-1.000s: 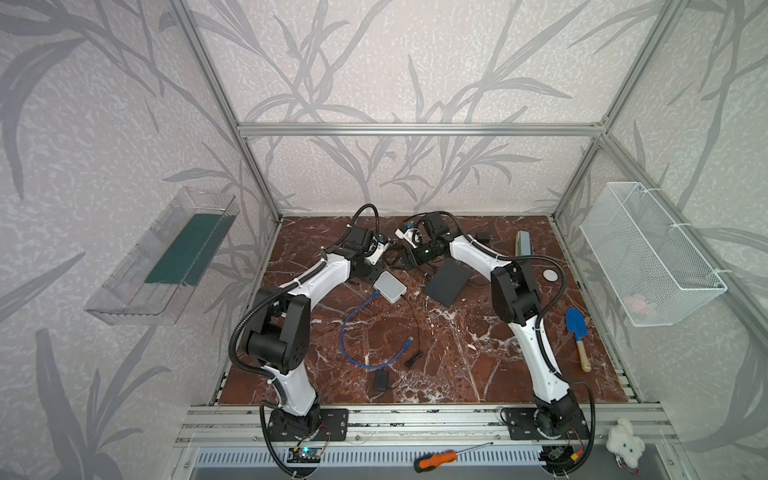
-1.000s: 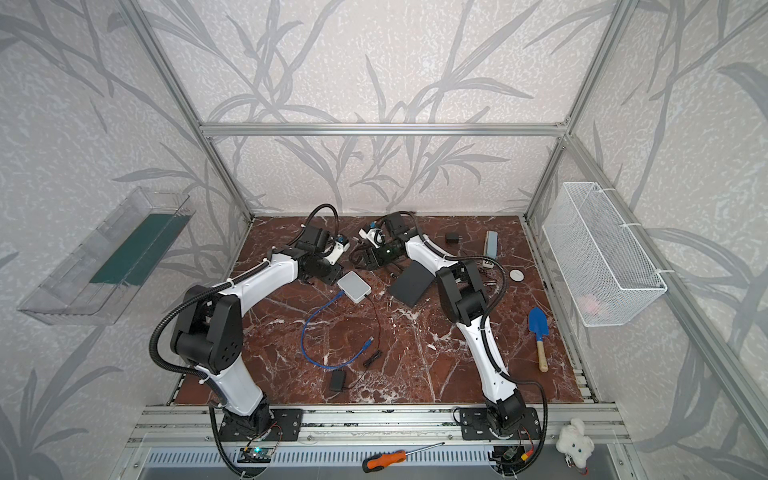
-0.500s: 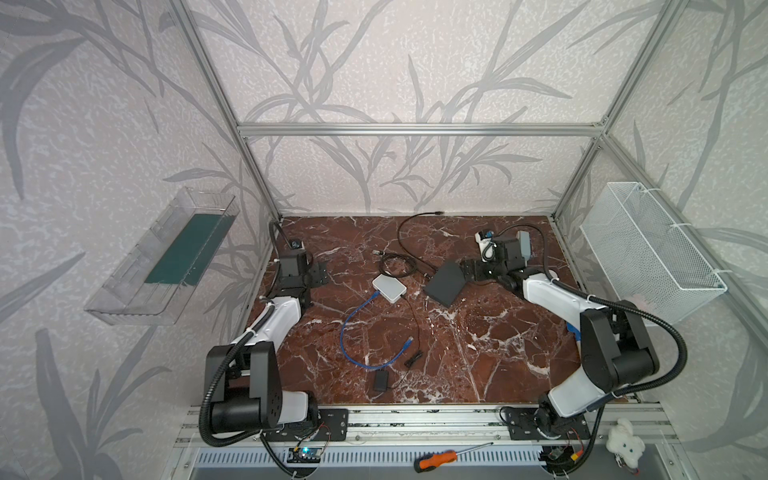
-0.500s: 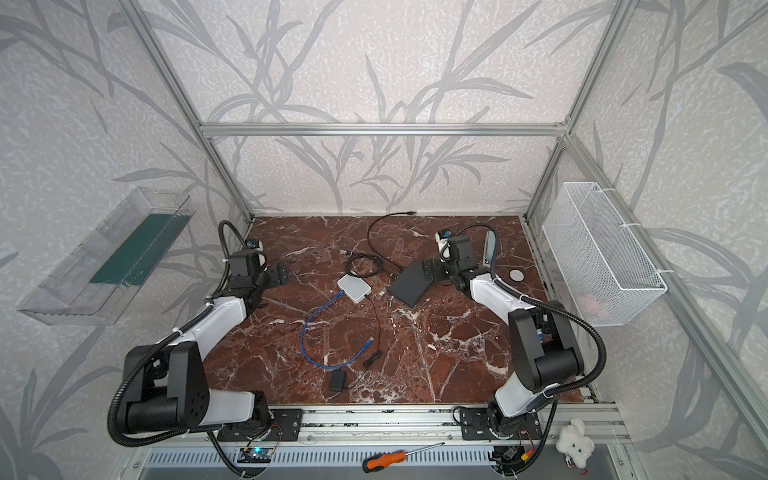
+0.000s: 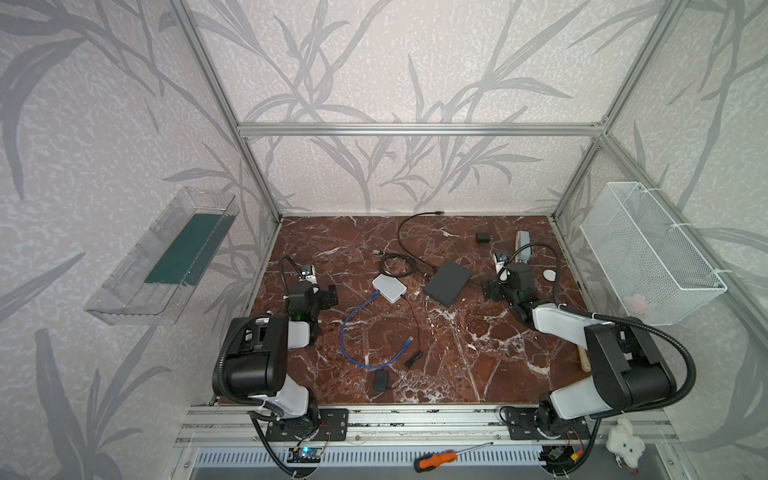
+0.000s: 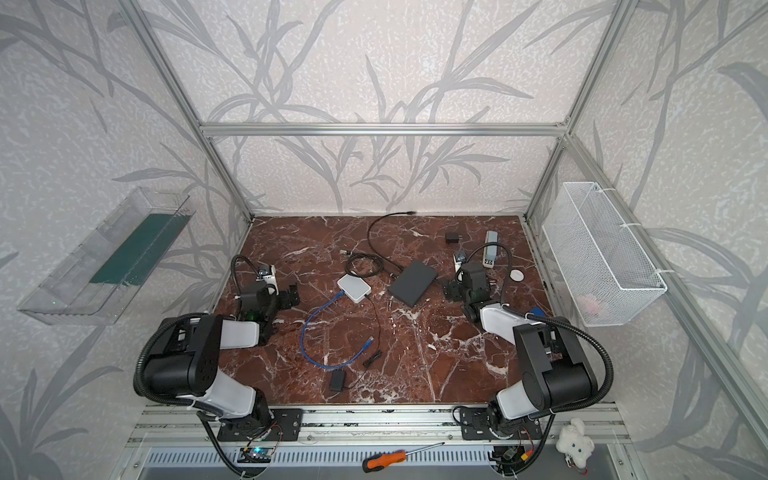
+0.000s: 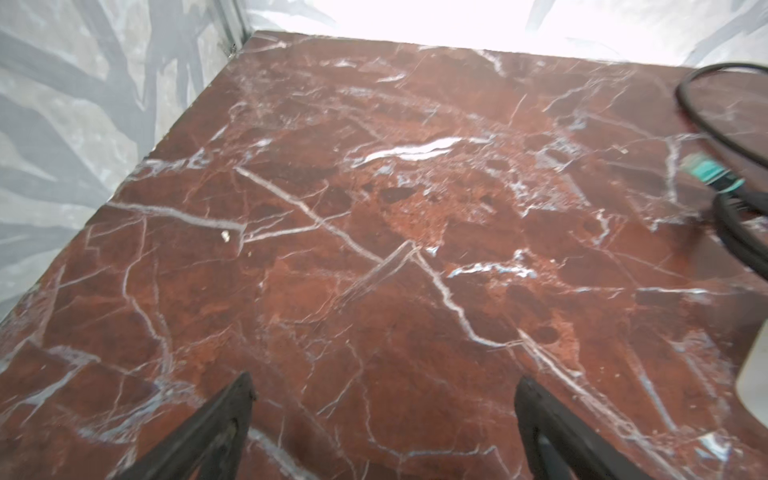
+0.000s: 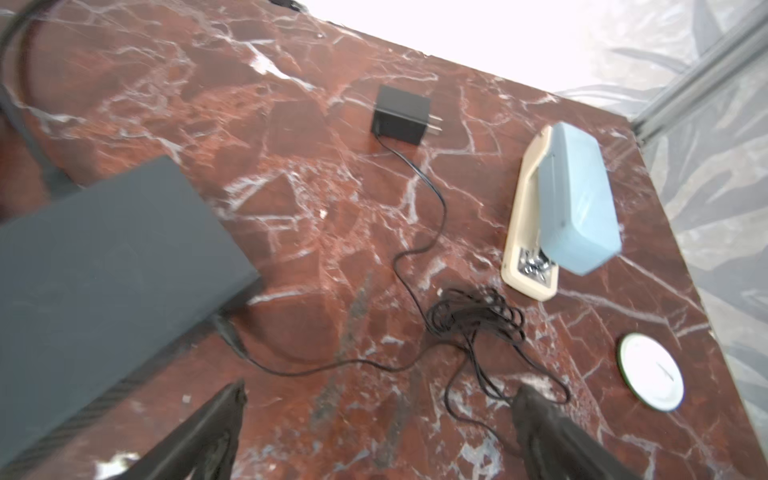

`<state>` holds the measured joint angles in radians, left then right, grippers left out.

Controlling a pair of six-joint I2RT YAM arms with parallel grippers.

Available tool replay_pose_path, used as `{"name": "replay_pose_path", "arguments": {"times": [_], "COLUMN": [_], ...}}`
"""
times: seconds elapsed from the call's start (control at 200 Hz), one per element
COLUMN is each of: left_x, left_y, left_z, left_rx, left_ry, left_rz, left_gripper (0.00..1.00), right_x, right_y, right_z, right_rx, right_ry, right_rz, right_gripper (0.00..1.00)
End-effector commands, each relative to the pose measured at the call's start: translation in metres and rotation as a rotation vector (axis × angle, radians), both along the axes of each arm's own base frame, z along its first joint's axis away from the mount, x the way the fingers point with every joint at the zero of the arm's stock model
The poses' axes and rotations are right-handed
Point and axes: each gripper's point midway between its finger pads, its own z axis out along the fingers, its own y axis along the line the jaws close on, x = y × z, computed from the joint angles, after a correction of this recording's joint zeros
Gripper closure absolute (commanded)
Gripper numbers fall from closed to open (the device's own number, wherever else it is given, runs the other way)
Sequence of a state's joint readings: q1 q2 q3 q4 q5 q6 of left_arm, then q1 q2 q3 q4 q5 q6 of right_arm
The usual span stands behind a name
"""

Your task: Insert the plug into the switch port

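The white switch box (image 5: pixel 389 287) (image 6: pixel 354 287) lies flat at mid table. A very thin black cord runs from its adapter block (image 5: pixel 381 380) near the front edge up to the box's right corner, where the plug (image 5: pixel 406 296) meets the box. The switch port itself is too small to make out, and I cannot tell how deep the plug sits. My left gripper (image 5: pixel 328 297) (image 7: pixel 384 384) hangs open over bare marble left of the box. My right gripper (image 5: pixel 490 289) (image 8: pixel 380 390) is open right of the dark slab, with nothing between its fingers.
A dark grey slab (image 5: pixel 448 282) lies right of the box with its own thin cord and adapter (image 8: pixel 401 120). A blue cable (image 5: pixel 353 332) loops from the box's left side. A coiled thick black cable (image 5: pixel 397 266), a stapler (image 8: pixel 573 199) and a white disc (image 8: pixel 650 376) lie towards the back.
Both arms have pulled back from the back middle of the table to their own sides, and both grippers have opened wide. The white box and its cord have stayed put.
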<state>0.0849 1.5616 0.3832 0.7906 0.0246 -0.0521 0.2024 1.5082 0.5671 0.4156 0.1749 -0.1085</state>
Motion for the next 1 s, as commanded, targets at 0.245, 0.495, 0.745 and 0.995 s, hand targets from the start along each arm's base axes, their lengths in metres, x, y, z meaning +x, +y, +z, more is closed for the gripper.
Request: {"name": "replay_pose_path", "arguments": {"times": [0.245,0.495,0.745,0.995], "left_x": [0.012,0.012,0.012,-0.017], "left_y": [-0.002,-0.003,-0.006,0.001], "left_z": [0.032,0.031,0.032,0.044], "left_rx": [0.055,0.054,0.069,0.098], "left_ry": [-0.135,-0.134,-0.137,-0.281], "left_rz": [0.021,0.014,0.008,0.089], "left_gripper": [0.01,0.01,0.01,0.01], "right_x": [0.003,0.004,0.004,0.003], "right_y": [-0.016,-0.014,-0.014,-0.014], "right_z": [0.013,0.015,0.015,0.014], "right_rx": [0.184,0.178,0.176,0.175], "right_ry": [-0.228,-0.242,-0.209,-0.205], "right_rz": [0.039,0.057,0.058,0.058], "right_gripper": [0.01,0.01,0.01,0.01]}}
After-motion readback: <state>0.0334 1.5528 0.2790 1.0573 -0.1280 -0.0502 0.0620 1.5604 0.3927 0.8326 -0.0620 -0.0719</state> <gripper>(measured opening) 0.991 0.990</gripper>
